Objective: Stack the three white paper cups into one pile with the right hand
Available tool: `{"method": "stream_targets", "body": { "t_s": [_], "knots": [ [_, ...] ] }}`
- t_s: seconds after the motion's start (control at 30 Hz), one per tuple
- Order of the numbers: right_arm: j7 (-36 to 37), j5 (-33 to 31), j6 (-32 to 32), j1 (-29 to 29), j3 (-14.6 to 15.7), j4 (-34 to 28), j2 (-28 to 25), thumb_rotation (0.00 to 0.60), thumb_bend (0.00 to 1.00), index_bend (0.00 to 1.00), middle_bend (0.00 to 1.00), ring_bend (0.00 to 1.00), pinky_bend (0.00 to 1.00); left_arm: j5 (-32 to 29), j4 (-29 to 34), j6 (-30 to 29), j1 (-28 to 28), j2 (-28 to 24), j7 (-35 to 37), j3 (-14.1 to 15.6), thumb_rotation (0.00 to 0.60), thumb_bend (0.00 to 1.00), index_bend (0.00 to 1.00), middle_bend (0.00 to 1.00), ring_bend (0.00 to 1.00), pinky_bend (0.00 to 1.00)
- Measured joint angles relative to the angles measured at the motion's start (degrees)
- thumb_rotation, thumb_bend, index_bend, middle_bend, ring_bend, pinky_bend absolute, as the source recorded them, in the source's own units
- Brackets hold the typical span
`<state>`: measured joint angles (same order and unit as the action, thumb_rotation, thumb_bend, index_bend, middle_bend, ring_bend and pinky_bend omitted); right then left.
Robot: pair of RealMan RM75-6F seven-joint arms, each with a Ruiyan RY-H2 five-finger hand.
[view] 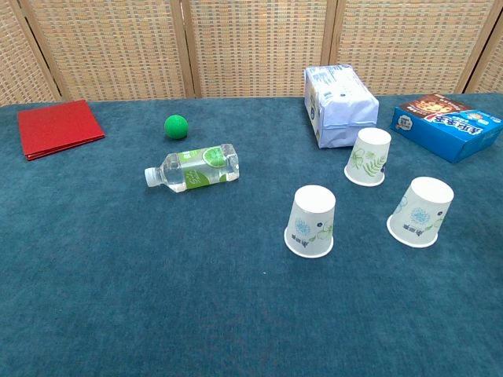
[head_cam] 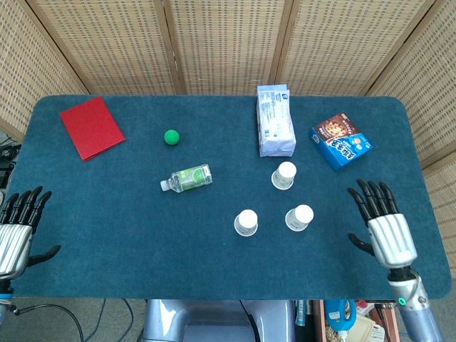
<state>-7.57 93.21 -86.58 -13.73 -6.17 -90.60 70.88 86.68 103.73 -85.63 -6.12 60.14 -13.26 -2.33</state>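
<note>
Right of centre on the tabletop (head_cam: 107,214), the three white paper cups (view: 310,221) (view: 421,211) (view: 368,156) stand upside down and apart, so nothing's stacked yet. Nearest them, the right hand (head_cam: 385,226) hovers with fingers spread, holding nothing, probably lining up a first grab. Far off, the left hand (head_cam: 16,231) is empty too, fingers apart.

The head view looks steeply down from above the near edge of the blue table (head_cam: 107,235), taking in its whole top. The chest view sits low and closer, looking down at an angle across the same table (view: 118,298) toward the wicker screen (view: 259,47) behind it.
</note>
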Motion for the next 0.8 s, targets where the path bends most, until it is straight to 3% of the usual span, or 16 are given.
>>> {"method": "stream_targets", "body": {
  "t_s": [0.1, 0.3, 0.53, 0.8],
  "knots": [
    [0.1, -4.5, 7.8, -4.3, -2.8, -3.2, 0.0, 0.600, 0.00, 0.22, 0.21, 0.06, 0.07, -1.4, -0.2, 0.6, -0.3, 0.0, 0.2, -0.6, 0.600, 0.14, 0.00, 0.00, 0.00, 0.00],
    [-4.0, -19.9, 21.7, -13.3, -7.8, -5.4, 2.0, 0.600, 0.00, 0.28, 0.24, 0.06, 0.08, -4.5, -0.8, 1.8, -0.8, -0.1, 0.8, -1.7, 0.600, 0.15, 0.00, 0.00, 0.00, 0.00],
    [-19.2, -37.9, 29.8, -24.8, -10.8, 2.3, 10.1, 0.600, 0.03, 0.30, 0.27, 0.08, 0.09, -8.6, -1.8, 4.4, -1.8, 0.0, 1.1, -2.8, 0.600, 0.15, 0.00, 0.00, 0.00, 0.00],
    [-24.1, -46.4, 33.9, -32.1, -12.4, 14.2, 18.0, 0.600, 0.04, 0.30, 0.27, 0.09, 0.11, -11.4, -2.7, 6.9, -3.1, 0.5, 0.8, -3.5, 0.600, 0.14, 0.00, 0.00, 0.00, 0.00]
  ]
}}
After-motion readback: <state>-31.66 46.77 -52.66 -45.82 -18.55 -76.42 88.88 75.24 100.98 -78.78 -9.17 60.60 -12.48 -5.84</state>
